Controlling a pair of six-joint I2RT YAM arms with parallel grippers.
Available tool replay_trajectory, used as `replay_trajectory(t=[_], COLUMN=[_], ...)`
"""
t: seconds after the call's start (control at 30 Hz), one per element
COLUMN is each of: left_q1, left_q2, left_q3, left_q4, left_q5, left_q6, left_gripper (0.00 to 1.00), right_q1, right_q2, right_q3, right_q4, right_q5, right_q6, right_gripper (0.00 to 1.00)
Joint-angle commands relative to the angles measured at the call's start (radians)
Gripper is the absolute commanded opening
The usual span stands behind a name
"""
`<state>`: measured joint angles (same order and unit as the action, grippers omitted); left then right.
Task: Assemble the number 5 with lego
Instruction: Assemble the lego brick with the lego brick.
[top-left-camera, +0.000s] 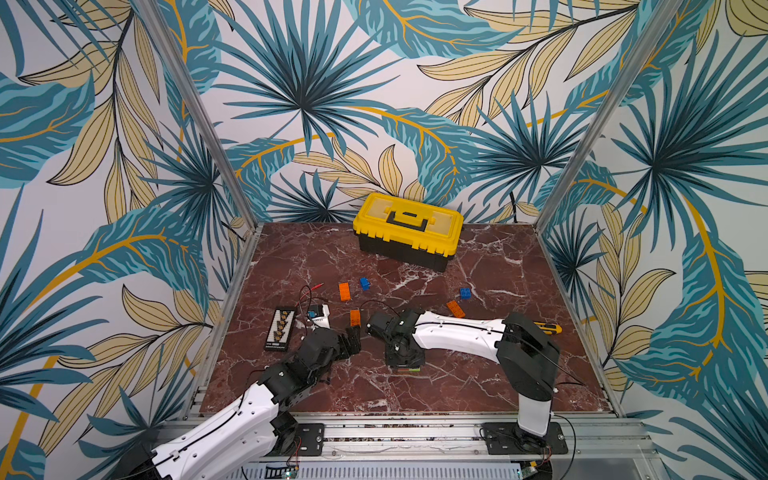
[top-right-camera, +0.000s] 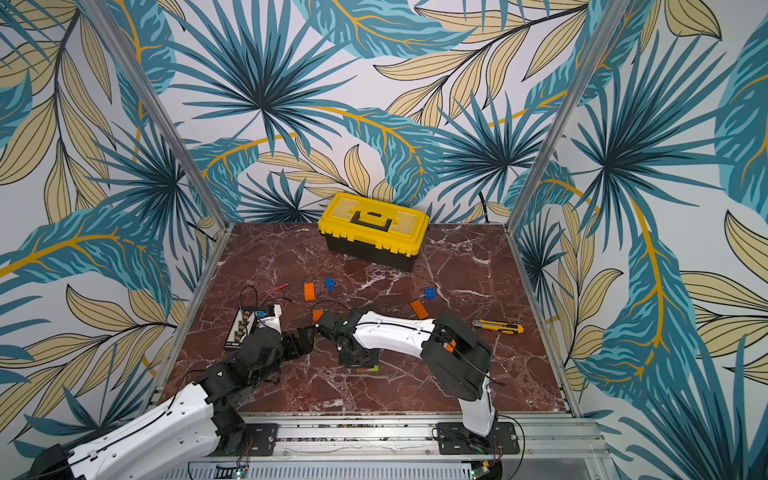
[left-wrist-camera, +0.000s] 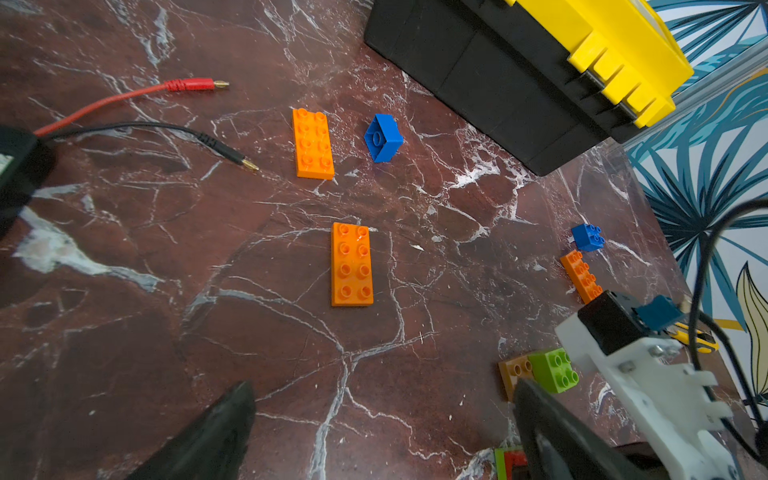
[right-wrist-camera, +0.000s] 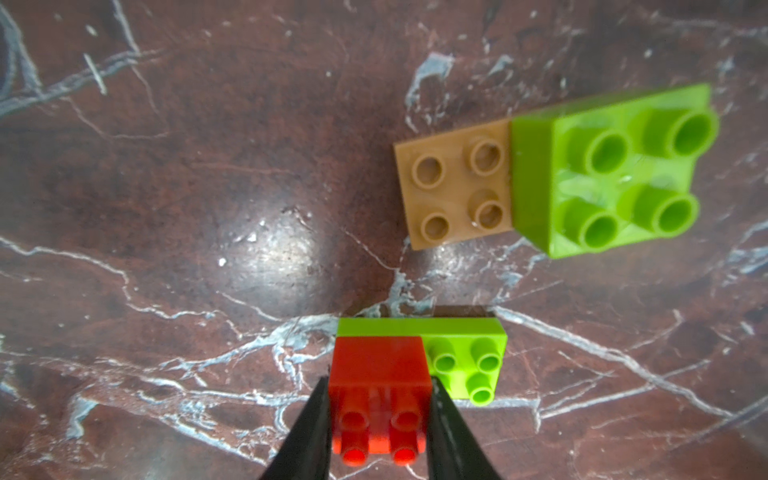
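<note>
Near table (top-left-camera: 457, 374) front: find right end effector (right-wrist-camera: 378, 384) clamped on red brick (right-wrist-camera: 380, 361), seated over lime base (right-wrist-camera: 465, 357). Judge step as pressing red home. Note left end effector (top-left-camera: 352, 340) spread wide, empty, beside. Just beyond: tan plate (right-wrist-camera: 453, 187) with lime brick (right-wrist-camera: 615, 174) at one end. Farther: orange bricks (left-wrist-camera: 352, 266), blue bricks (left-wrist-camera: 383, 138), loose. Expect next to call for letting go, then fetching orange, studs aligned.

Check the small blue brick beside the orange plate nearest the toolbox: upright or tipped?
Tipped: the small blue plastic brick shows its hollow underside to the side, studs hidden.
</note>
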<state>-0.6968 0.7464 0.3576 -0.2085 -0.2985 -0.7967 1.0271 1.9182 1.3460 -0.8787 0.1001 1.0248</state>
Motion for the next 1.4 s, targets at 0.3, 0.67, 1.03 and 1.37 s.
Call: replay_trajectory(t=[0.3, 0.67, 1.03, 1.37], left_q1=[0.005, 0.006, 0.006, 0.006], left_q2=[0.001, 0.02, 0.027, 0.028], left_q3=[0.001, 0.001, 0.001, -0.005], left_q4=[-0.006, 0.008, 0.007, 0.006], left_q5=[0.004, 0.012, 0.017, 0.02], left_q6=[0.005, 0.005, 0.001, -0.005], left_gripper=[1.0, 1.0, 1.0, 1.0], right_q1=[0.001, 0.003, 0.004, 0.016], right_q2=[-0.014, -0.026, 0.016, 0.13], right_q3=[-0.02, -0.025, -0.066, -0.205], right_q4=[0.006, 0.004, 0.02, 0.079], right_q5=[-0.009, -0.002, -0.035, -0.083], right_q6=[-0.012, -0.006, -0.01, 0.011], right_gripper=[0.44, 0.39, 0.17, 0.07])
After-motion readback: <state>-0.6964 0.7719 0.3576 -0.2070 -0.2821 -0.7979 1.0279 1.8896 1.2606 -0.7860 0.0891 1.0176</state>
